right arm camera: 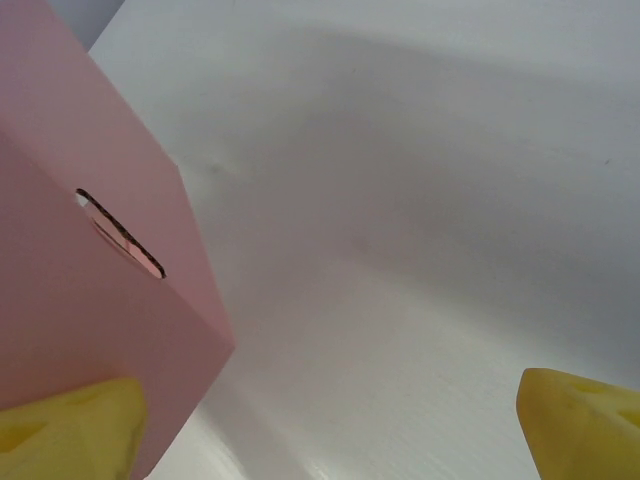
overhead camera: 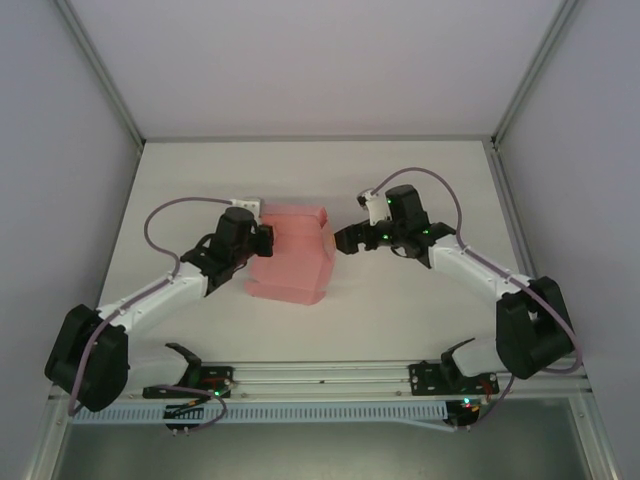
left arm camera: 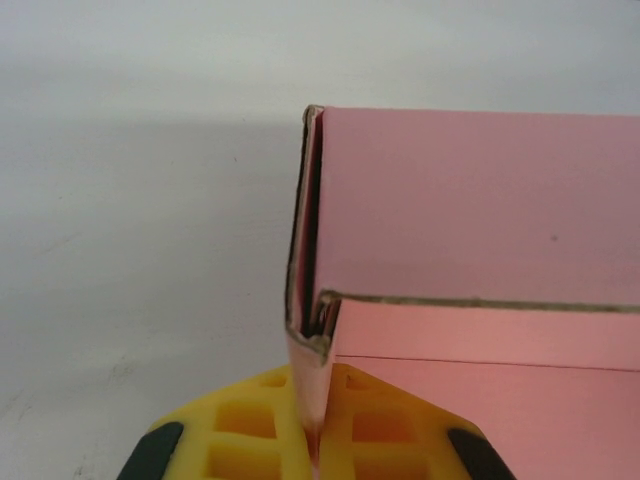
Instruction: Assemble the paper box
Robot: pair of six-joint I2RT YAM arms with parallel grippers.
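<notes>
Here the paper box (overhead camera: 290, 255) sits on the white table (overhead camera: 400, 300) between the two arms, partly folded with its walls standing up. The left gripper (left arm camera: 312, 440) is pinched tight on the box's left wall, the pink sheet squeezed between its yellow fingers (left arm camera: 250, 420). The right gripper (overhead camera: 347, 240) hangs just beside the box's right side, its jaws spread wide and holding nothing.
</notes>
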